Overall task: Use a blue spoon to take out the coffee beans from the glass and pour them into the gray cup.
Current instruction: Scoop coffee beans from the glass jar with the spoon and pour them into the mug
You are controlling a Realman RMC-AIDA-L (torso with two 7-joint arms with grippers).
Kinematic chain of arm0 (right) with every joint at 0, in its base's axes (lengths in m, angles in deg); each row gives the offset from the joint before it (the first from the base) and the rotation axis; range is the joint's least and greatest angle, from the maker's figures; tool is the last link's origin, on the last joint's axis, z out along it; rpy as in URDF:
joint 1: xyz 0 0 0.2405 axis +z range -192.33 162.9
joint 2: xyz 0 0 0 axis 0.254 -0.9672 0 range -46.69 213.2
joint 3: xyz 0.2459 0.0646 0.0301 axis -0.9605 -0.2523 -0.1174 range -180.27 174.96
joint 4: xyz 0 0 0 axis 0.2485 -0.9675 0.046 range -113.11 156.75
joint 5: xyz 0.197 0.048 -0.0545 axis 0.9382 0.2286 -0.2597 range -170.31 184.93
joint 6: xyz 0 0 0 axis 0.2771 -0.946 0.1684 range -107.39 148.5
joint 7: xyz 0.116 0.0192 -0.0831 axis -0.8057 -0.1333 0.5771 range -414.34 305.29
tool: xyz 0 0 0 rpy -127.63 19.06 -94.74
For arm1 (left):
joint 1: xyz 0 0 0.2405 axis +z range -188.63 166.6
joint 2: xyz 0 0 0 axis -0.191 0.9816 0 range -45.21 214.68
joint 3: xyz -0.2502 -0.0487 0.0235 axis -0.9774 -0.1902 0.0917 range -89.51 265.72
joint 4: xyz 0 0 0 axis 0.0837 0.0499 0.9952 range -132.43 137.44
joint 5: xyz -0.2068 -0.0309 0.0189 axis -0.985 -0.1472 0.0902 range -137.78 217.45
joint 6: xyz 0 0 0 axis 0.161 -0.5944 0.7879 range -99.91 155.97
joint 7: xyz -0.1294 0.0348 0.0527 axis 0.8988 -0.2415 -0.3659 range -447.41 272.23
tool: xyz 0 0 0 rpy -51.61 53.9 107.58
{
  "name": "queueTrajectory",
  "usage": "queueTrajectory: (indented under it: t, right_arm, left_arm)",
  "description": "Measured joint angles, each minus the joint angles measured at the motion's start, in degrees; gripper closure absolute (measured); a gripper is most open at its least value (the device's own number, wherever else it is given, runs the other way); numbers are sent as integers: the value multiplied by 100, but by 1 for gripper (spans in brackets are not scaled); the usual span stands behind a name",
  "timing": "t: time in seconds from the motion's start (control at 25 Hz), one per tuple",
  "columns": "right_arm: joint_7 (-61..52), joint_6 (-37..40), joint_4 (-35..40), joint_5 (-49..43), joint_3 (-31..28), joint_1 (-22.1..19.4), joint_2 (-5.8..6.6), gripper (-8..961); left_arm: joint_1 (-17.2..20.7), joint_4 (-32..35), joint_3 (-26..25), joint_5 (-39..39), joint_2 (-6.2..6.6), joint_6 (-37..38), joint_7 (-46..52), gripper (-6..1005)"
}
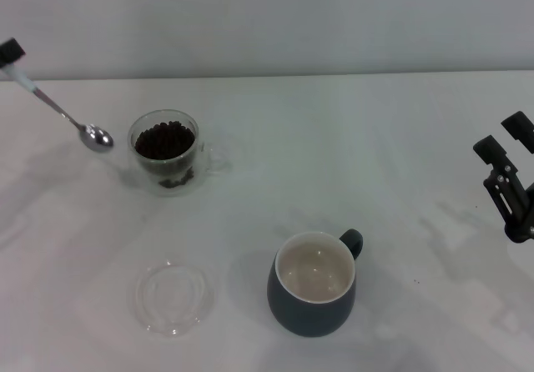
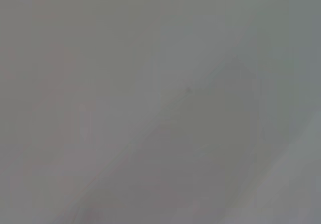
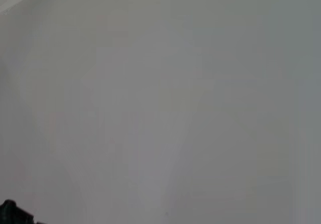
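In the head view my left gripper (image 1: pixel 12 53) is at the far left edge, shut on the pale blue handle of the blue spoon (image 1: pixel 62 115). The spoon slants down to the right; its shiny bowl hangs just left of the glass (image 1: pixel 167 162) and looks empty. The glass holds dark coffee beans (image 1: pixel 164 139). The gray cup (image 1: pixel 314 287) stands at the front centre, its cream inside empty and its handle pointing back right. My right gripper (image 1: pixel 503 138) is parked at the right edge, open and empty. Both wrist views show mostly a blank pale surface.
A flat clear glass saucer (image 1: pixel 173 297) lies at the front left, left of the gray cup. The white table (image 1: pixel 375 138) runs to a pale wall at the back.
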Motion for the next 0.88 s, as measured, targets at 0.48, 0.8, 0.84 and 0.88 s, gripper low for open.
queueTrajectory:
  t: [0.48,0.8,0.84,0.88]
  right_arm:
    - [-24,37,-13,-129,65,-22,-1,587]
    - [-62,-21,22,-474,175,-72,-16,587]
    - [-62,-22,28,-477,211,-72,-16,587]
    - [-62,-23,32,-479,241,-66,-16,587]
  left_arm:
    - [-359,171,-9,20,189,-722,327,862]
    - [-665,184,7,533,262,-799,444,862]
    - [-696,184,6,590,282,-800,490,862]
    - [-709,184,5,617,293,-803,509,862]
